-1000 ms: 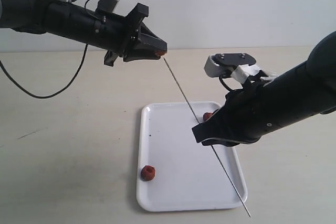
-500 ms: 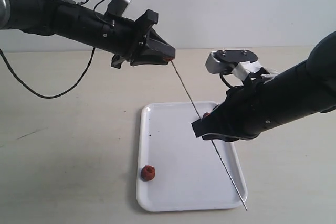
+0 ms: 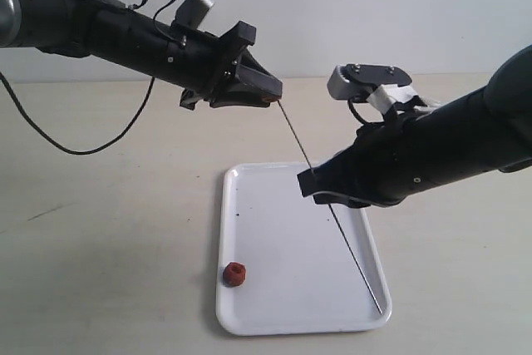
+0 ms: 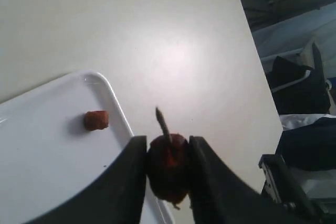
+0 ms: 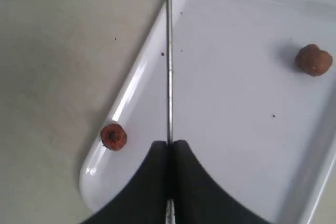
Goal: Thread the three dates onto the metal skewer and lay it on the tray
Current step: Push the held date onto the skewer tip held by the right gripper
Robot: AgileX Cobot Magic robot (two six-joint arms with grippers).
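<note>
My left gripper (image 3: 271,94) is shut on one date (image 4: 168,167), held in the air above the table. The thin metal skewer (image 3: 332,212) slants from that date down over the white tray (image 3: 249,320). Its tip (image 4: 161,121) pokes out through the held date. My right gripper (image 3: 318,190) is shut on the skewer (image 5: 168,51) about midway along, above the tray (image 5: 236,129). A second date (image 3: 235,273) lies near the tray's front left corner, also seen as the date (image 5: 114,137). The third date (image 5: 313,60) lies on the tray (image 4: 47,171) too, the date (image 4: 96,120); the right arm hides it in the exterior view.
A black cable (image 3: 50,145) loops over the table on the left, under the left arm. The table edge and dark objects (image 4: 299,87) beyond it show in the left wrist view. A pale wall stands behind the table.
The left gripper moved right with its date and met the skewer's upper end, which now pierces the date. The right arm rose slightly, lifting the skewer's lower end and hiding the third date.
</note>
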